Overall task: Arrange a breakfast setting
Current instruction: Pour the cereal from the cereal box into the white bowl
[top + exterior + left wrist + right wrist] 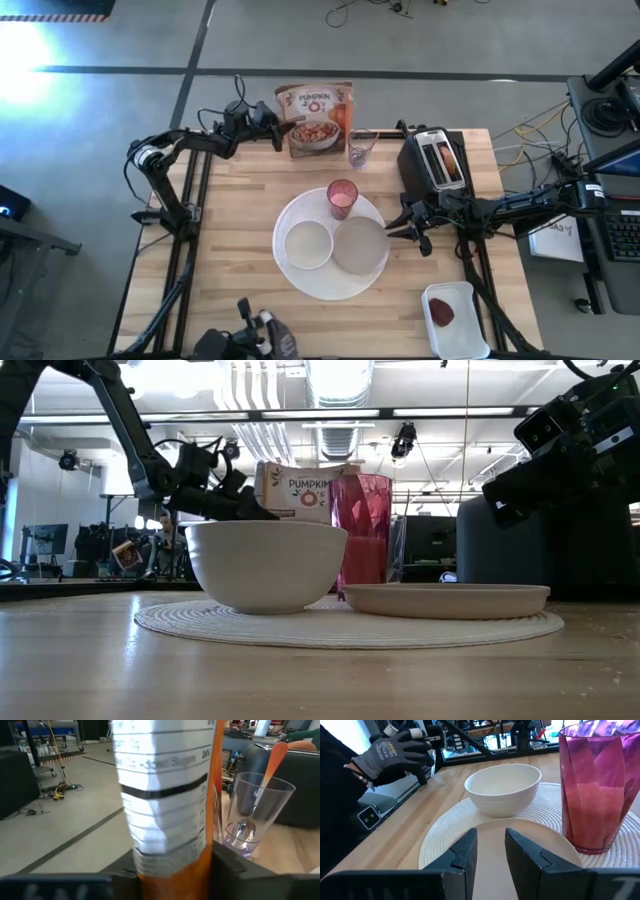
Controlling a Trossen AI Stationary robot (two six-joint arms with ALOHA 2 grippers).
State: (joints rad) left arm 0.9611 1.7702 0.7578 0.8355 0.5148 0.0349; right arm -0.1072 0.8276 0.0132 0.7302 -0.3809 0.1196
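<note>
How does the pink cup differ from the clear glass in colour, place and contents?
The pink cup is tinted pink and stands on the big white placemat, while the clear glass is colourless and stands on the bare table beside the cereal box. The glass holds a spoon; no utensil shows in the cup. Both stand upright.

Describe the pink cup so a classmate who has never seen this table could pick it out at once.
Find the big round white placemat in the middle of the wooden table. Three things stand on it; the pink cup is the one on its far edge, toward the cereal box. Unlike the small white bowl and small pale round plate, it is tall and translucent pink.
</note>
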